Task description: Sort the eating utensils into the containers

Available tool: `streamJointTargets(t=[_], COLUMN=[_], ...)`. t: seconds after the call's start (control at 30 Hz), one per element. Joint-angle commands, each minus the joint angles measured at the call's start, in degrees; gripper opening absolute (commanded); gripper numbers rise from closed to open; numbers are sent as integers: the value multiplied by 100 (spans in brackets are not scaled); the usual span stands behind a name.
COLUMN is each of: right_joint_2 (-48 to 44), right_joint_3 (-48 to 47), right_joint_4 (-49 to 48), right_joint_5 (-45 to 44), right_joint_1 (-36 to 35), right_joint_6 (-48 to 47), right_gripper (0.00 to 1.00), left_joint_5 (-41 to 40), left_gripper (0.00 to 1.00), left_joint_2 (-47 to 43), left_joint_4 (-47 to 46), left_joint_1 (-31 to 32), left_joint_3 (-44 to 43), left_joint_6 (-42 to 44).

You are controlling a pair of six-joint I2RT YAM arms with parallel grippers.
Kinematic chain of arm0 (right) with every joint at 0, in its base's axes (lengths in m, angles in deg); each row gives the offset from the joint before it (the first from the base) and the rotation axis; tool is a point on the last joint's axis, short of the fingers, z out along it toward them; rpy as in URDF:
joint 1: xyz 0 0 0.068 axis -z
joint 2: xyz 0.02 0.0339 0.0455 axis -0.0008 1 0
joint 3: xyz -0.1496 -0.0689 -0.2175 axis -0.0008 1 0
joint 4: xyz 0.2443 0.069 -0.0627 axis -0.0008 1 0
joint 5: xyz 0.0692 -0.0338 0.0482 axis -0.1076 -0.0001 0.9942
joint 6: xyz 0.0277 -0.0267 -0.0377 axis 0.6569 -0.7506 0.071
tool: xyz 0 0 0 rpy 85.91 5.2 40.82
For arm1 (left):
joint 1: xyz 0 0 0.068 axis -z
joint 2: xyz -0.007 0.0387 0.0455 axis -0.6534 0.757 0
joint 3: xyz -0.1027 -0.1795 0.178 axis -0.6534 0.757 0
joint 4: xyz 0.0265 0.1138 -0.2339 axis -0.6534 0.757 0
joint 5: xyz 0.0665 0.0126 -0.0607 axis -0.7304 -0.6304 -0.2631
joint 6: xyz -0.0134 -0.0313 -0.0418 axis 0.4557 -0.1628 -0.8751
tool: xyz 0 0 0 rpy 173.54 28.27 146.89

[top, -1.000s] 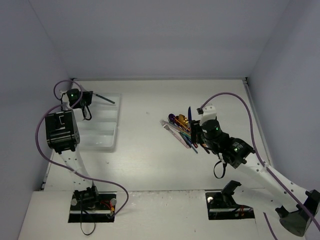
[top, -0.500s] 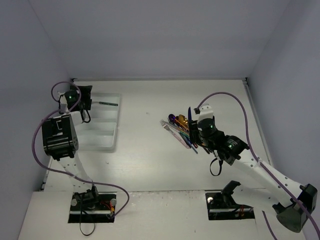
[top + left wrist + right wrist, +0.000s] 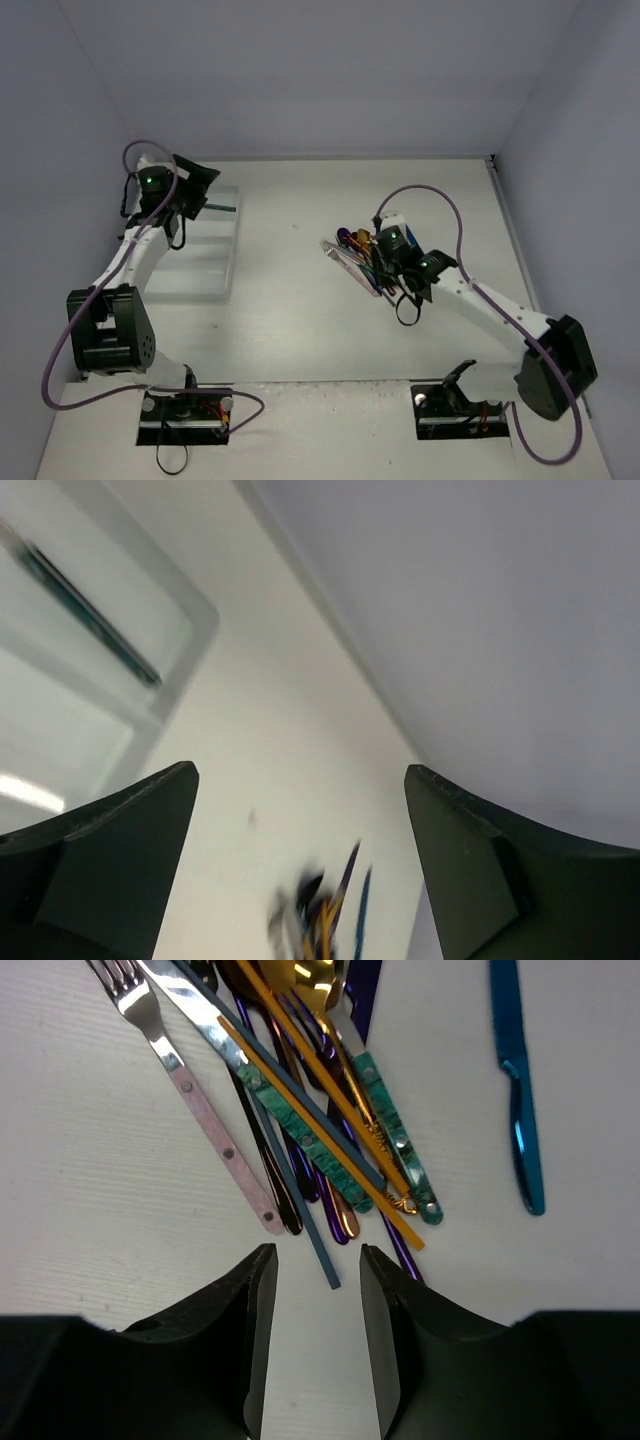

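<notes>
The eating utensils (image 3: 357, 256) lie in a fanned pile right of the table's middle. In the right wrist view I make out a pink-handled fork (image 3: 205, 1115), gold pieces (image 3: 300, 1070), teal handles (image 3: 392, 1132) and a blue knife (image 3: 520, 1090) lying apart. My right gripper (image 3: 315, 1255) hovers at the pile's near end, open, with the tip of a slate-blue handle (image 3: 325, 1265) in the gap, untouched. The white tray of containers (image 3: 215, 272) is at the left, with a dark utensil (image 3: 90, 615) lying in its far compartment. My left gripper (image 3: 200, 183) is above that end, open wide and empty.
White walls close the table on the left, back and right. The pile shows blurred at the bottom of the left wrist view (image 3: 320, 920). A purple cable (image 3: 440, 200) arcs over the right arm.
The left gripper opened and dropped the dark utensil into the tray's far compartment, then lifted and swung. The right arm moved in over the pile and its jaws narrowed.
</notes>
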Motion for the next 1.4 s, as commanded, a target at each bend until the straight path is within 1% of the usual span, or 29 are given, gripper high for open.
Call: streamJointTargets(t=[0.0, 0.1, 0.2, 0.3, 0.4, 0.53, 0.67, 0.83, 1.0, 1.03, 1.1, 1.17, 1.23, 1.27, 1.37], right_joint_2=[740, 1286, 1822, 2266, 2704, 3185, 3370, 3518, 3551, 3540, 3502, 3453, 3300, 3222, 2757], right_joint_3=[-512, -728, -975, -1255, -1446, -1783, -1939, -1892, -1632, -1616, -1494, -1417, -1368, -1370, -1448], right_joint_4=[-167, -219, -271, -366, -465, -477, -494, -509, -556, -557, -564, -572, -573, -574, -586], right_joint_5=[819, 1193, 1360, 1394, 1394, 1394, 1266, 1213, 1367, 1407, 1527, 1638, 1600, 1542, 1248], right_joint_1=[2, -14, -18, -18, -34, -36, -36, -36, -46, -54, -71, -127, -289, -303, -601], right_joint_6=[-179, -446, -515, -489, -504, -578, -606, -690, -702, -702, -703, -710, -727, -720, -712], right_gripper=[35, 36, 39, 40, 40, 42, 42, 42, 36, 32, 18, 7, 0, 0, 0], left_joint_5=[-269, -434, -797, -1013, -1031, -1110, -1148, -1127, -1099, -1089, -1066, -1066, -1020, -1001, -873], left_gripper=[83, 83, 83, 83, 83, 83, 83, 83, 83, 83, 83, 83, 82, 82, 77], left_joint_2=[-1034, -1466, -1896, -2110, -2263, -2316, -2380, -2356, -2213, -2181, -2081, -1990, -1859, -1850, -1656], left_joint_4=[2095, 2498, 2843, 3111, 3153, 3277, 3308, 3326, 3294, 3294, 3290, 3276, 3210, 3163, 2851], left_joint_1=[1206, 1768, 2279, 2692, 2846, 2993, 3066, 3086, 3168, 3173, 3225, 3301, 3434, 3472, 3596], left_joint_3=[-166, 126, 344, 559, 725, 740, 723, 717, 706, 703, 676, 641, 564, 545, 482], left_joint_6=[1738, 1895, 2017, 2020, 1939, 1954, 1975, 2051, 2038, 2019, 1975, 1940, 1889, 1846, 1540])
